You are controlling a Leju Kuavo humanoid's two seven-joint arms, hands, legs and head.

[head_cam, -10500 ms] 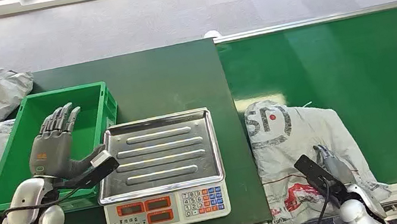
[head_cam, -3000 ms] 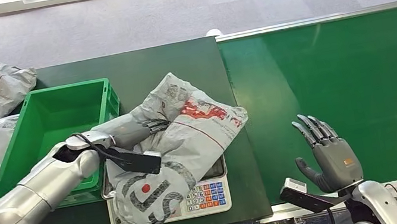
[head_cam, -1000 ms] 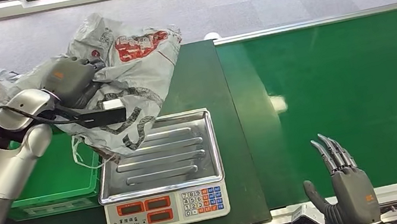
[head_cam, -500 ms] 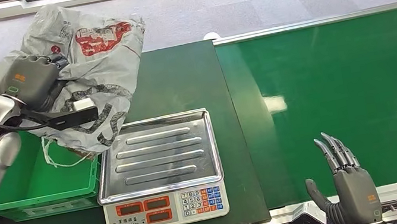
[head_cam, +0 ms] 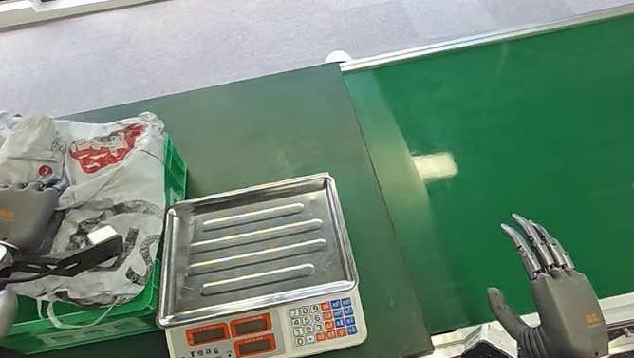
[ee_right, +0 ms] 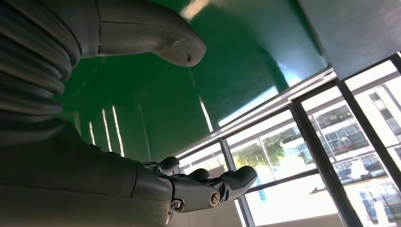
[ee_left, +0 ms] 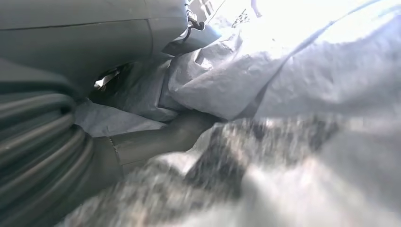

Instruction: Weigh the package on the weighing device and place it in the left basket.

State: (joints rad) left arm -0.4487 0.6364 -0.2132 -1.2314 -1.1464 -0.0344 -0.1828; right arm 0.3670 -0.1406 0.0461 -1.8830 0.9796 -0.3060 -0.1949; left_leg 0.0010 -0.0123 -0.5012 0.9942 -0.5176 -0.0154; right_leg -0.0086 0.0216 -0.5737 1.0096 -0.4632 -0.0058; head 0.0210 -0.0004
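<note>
Package [head_cam: 103, 189], crinkly grey plastic, in basket [head_cam: 175, 168]

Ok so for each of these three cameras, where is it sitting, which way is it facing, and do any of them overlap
Head view: high on the body, facing forward and down at the scale, green basket and conveyor belt; the left arm enters from the left, the right arm from below.
Left wrist view: behind the left hand, pressed close against the package; ribbed cover and dark fingers show.
Right wrist view: behind the right hand, looking across the belt toward windows; thumb and spread fingers show.
Shared: head and left wrist views both show the package; head and right wrist views share the belt.
</note>
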